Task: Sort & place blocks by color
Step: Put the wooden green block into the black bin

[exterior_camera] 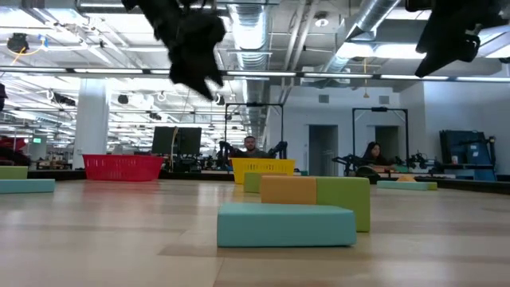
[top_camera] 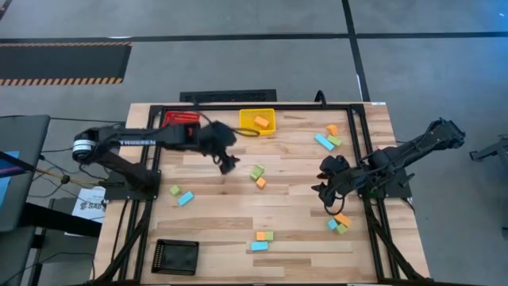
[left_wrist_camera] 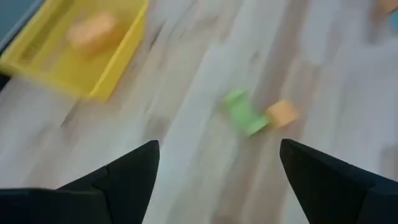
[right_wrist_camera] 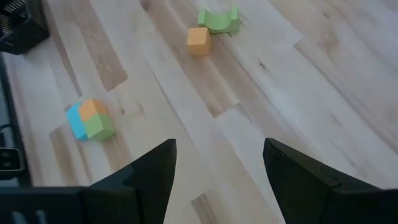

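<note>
Lying flat, light blue bar [exterior_camera: 286, 224] runs crosswise in low view.

A grey floor [top_camera: 262, 63] with a hazard-striped mat [top_camera: 63, 62] at ten o'clock surrounds the table [top_camera: 286, 208], and beyond it an open hall shows ceiling ducts [exterior_camera: 319, 32], white columns [exterior_camera: 94, 119] and seated people [exterior_camera: 372, 153].

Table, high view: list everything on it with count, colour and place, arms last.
Yellow tray: one, far edge, holding one orange block.
Red tray: one, far edge, partly under the left arm.
Black tray: one, near left corner.
Loose blocks: about fifteen, orange, light blue, light green, in five small clusters.
Left gripper: open, empty, above the centre cluster.
Right gripper: open, empty, right side.
</note>
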Motion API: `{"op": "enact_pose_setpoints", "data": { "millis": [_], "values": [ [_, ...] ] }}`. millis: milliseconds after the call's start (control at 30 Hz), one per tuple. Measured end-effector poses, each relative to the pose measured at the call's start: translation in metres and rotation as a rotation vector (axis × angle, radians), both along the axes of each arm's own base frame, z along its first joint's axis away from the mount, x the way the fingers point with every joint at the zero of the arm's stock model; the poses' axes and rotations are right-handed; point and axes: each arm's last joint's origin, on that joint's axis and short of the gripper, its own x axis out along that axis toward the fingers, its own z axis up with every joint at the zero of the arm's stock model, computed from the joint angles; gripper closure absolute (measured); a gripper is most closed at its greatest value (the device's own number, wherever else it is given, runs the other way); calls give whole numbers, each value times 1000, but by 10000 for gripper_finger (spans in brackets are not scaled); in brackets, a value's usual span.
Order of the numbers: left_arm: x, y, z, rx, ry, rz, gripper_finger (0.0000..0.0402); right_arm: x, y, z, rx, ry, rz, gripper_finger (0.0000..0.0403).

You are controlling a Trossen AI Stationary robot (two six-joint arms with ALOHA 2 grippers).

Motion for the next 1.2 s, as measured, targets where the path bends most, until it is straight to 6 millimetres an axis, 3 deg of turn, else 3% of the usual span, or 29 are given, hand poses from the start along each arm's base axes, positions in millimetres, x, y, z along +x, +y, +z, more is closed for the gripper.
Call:
{"op": "enact_pose_setpoints", "data": {
  "millis": [300,533,767,1000,1200],
  "values": [
    [38,-63,-18,-30,-108,-213,81,-10,13,-4,196,97,-34,143],
    [52,-89,-40,-59,-85,-261,81,-20,39,-28,272,367,-147,143],
    [61,-96,-39,-71,-172,-258,81,-22,73,-60,184,611,-31,143],
    [66,-94,-33,-60,-257,-265,81,-24,90,-93,331,543,-94,143],
    [67,-88,-33,-59,-260,-249,81,-24,91,-99,344,537,-181,143]
  ]
}}
